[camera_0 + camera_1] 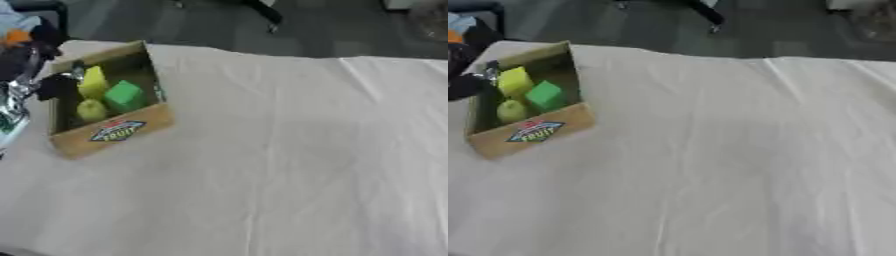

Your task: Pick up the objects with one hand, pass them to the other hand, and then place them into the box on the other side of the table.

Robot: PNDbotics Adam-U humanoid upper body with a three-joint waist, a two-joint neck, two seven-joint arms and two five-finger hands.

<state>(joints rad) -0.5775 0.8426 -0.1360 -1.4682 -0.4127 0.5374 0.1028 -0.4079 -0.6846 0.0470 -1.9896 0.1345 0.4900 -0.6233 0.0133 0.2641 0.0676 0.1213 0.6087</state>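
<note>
Fingers of my left hand (54, 86) sit at the box's (131, 131) left wall, dark and bunched over the rim, next to the yellow block (94, 82); whether they are curled on that block or just clear of it, I cannot tell. My right hand shows in neither view.

That box stands near the table's (306, 165) far left corner, turned a little askew, with a fruit label on its near wall. Inside lie the yellow block, a green block (124, 95) just beside it, and a yellow-green round thing (91, 109) nearer the front wall. No loose object shows on the rest of the cloth.

By my judgement this is the placing step, at its very end: the yellow block is in or at the box and my left hand is by it. If I have it gripped, the next move calls for spreading the fingers and lifting straight up over the rim without dragging the wall or nudging the green block. After that, with nothing left on the cloth in sight, the task looks close to done
</note>
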